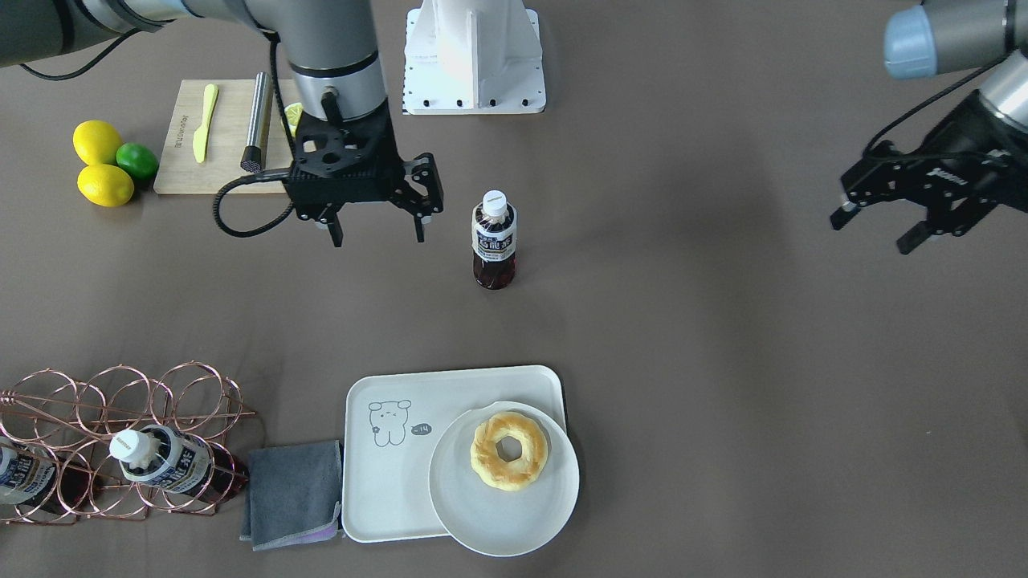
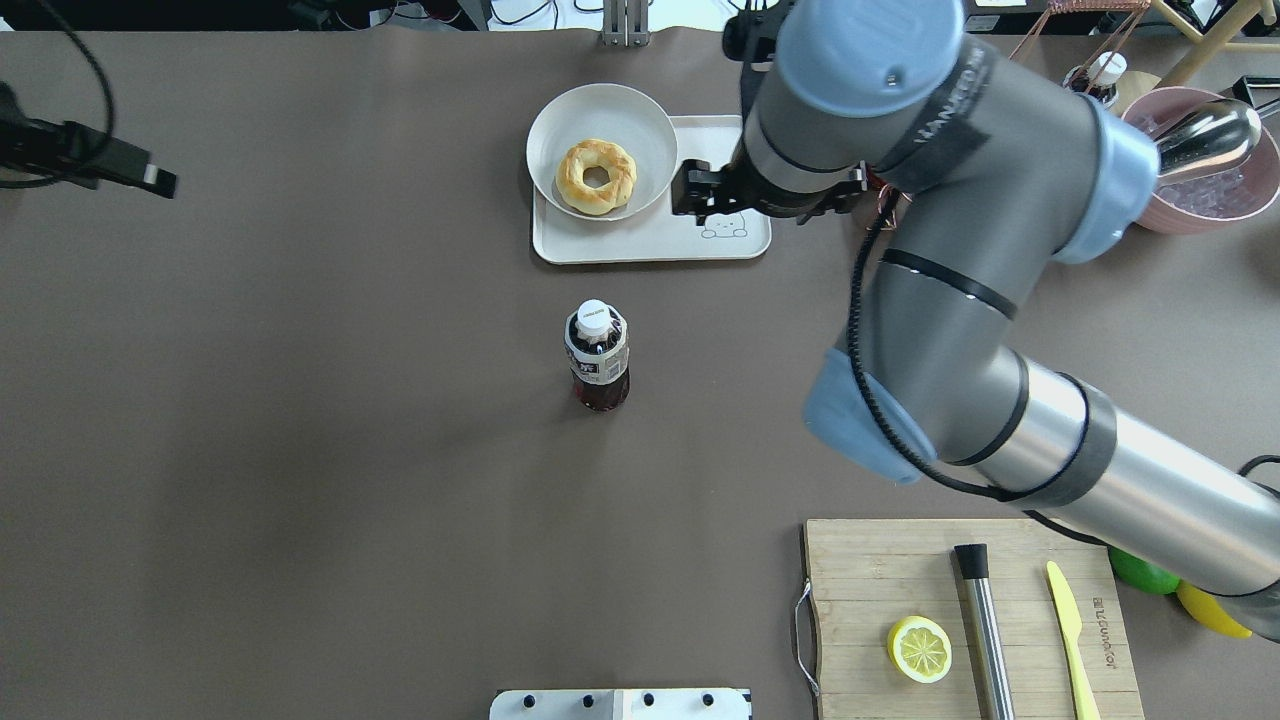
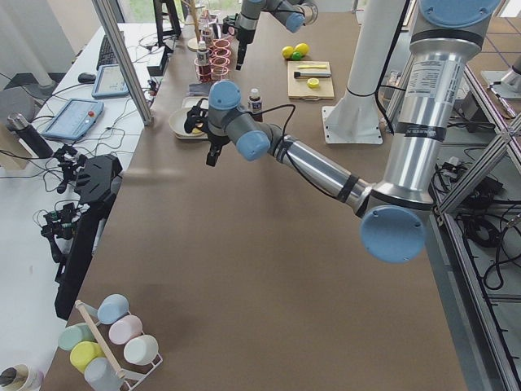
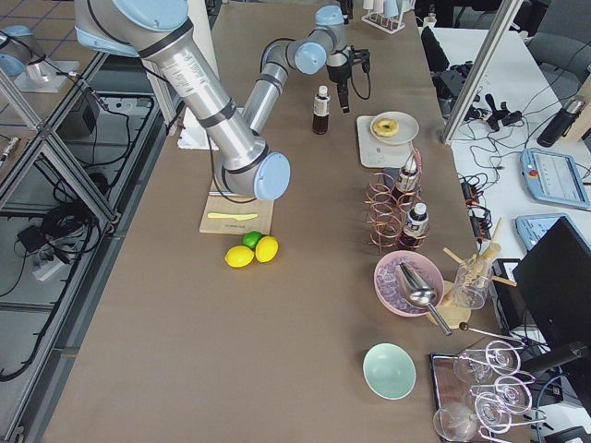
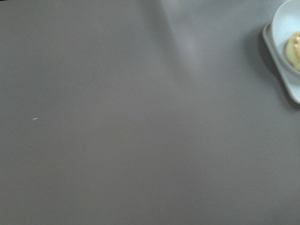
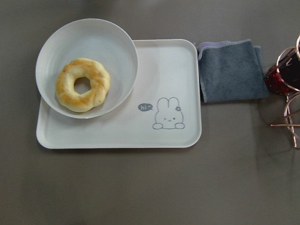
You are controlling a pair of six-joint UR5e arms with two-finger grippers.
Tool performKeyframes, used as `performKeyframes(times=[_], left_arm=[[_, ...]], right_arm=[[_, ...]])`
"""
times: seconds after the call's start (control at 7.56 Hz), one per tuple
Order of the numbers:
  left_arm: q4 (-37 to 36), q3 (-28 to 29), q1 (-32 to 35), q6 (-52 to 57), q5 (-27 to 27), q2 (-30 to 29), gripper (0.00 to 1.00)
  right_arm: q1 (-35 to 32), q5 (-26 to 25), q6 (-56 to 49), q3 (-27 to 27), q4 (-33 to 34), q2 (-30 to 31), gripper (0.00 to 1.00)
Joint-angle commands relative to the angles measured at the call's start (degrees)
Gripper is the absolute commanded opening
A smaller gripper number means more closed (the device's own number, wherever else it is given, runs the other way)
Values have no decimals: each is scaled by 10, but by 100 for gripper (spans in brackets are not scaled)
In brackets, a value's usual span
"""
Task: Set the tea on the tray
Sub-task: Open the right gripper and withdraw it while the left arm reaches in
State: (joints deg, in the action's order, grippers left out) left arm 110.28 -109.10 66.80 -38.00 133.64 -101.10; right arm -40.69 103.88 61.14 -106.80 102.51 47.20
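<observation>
Apparently upright tea (image 1: 493, 241), well off tray (image 1: 384, 482).

The tray (image 6: 93, 133) carries a small dark speech bubble (image 6: 146, 107) reading "hi" beside its drawn animal. The characters on the label of the tea (image 1: 493, 241) and the printed line on the wooden board (image 2: 860, 580) are too small to read.

Overhead, the right arm (image 2: 950, 230) lies across the tray's (image 2: 640, 245) right end and blots out the cloth (image 6: 232, 70) beyond it entirely. Left wrist view, soft and hazy, catches only a corner of tray, plate (image 5: 286, 23) and donut (image 5: 295, 47) at its right edge. Front view: the wire rack's (image 1: 201, 416) far-left bottle (image 1: 20, 475) is sliced off by the frame, and the print on the tea's (image 1: 493, 241) label is too small to read.
</observation>
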Motion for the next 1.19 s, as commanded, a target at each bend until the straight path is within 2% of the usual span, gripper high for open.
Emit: performKeyframes(times=[0.0,0.13,0.26,0.4,0.79,1.06], left_arm=[[-32,-8,-140,-177,-115,-119,100],[-106,-10,-182,-203,-157,-178,100],[-197,-12,-234,-228,-226,-243,100],[-251,-11,-280,-246,-284,-291,100],[-259,-5,-378,-284,-400,-311,100],[-259,-3,-384,-294,-406,-319,99]], right_arm=[[-76,74,-87,-26,-101,132,100],[-105,103,-116,-25,-140,177,100],[-136,125,-161,-25,-166,216,100],[-168,146,-209,-24,-172,248,100],[-216,184,-269,-19,-254,339,100],[-229,193,-284,-18,-293,374,100]])
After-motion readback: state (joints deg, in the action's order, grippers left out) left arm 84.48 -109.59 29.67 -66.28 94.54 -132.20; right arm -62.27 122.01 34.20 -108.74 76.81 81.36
